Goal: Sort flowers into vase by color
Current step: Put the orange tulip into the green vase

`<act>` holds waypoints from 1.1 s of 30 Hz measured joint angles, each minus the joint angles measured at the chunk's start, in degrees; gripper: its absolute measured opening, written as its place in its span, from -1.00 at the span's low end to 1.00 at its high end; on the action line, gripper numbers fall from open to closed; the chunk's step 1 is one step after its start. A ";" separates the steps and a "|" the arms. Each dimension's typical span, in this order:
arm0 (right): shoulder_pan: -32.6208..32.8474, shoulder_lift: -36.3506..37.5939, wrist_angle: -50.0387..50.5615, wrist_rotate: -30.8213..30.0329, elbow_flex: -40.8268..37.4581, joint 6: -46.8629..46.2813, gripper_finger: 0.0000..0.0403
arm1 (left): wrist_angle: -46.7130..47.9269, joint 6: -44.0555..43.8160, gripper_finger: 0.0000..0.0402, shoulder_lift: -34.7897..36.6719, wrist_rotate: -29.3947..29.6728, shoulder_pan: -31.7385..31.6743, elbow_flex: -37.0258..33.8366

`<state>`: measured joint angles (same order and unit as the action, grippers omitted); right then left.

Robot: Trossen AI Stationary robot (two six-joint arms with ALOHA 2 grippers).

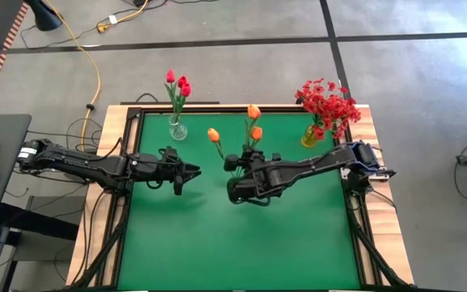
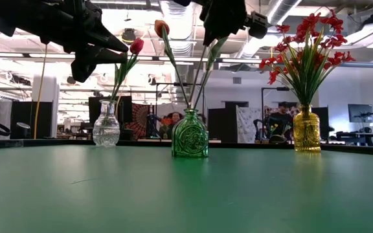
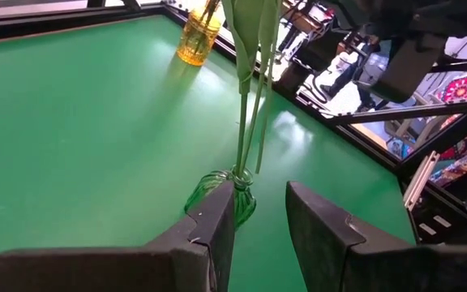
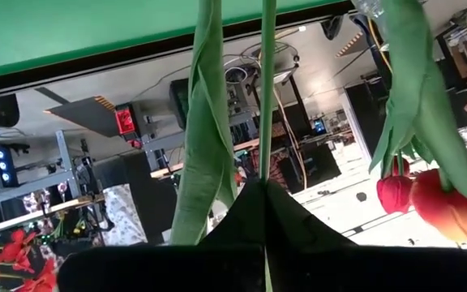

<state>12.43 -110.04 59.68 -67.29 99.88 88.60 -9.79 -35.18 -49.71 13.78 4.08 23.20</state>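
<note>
Green table [image 1: 242,243] from above, right gripper [image 1: 242,191] shut on an orange tulip stem [image 4: 267,89] over the green vase [image 2: 190,136]; level view, stems light, bendy, best pinched mid-stem; left gripper [image 3: 258,215], part open, empty, near that vase.

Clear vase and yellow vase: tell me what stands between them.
Low view: the green vase with orange tulips stands between the clear vase and the yellow vase.

One camera looks straight down; another sits level on the table [image 1: 217,243]. Wrist cameras ride close. The level and left wrist cameras share the green vase [image 2: 190,136].
</note>
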 joint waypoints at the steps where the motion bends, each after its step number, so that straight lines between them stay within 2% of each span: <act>1: -0.19 0.00 0.02 0.00 0.00 0.16 -0.91 | -0.01 0.00 -0.50 0.00 0.00 -0.01 0.00; 17: -1.23 -5.48 -0.29 -2.42 -0.04 1.59 -0.91 | 0.20 0.31 -0.50 -0.02 -0.20 0.85 0.00; 33: 3.68 -5.56 -1.64 -1.81 0.00 0.29 -0.90 | 0.35 1.77 -0.50 -0.02 0.57 1.20 -0.02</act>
<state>16.11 -115.60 58.04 -69.10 99.88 88.88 -9.44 -33.41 -49.74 14.35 5.28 23.18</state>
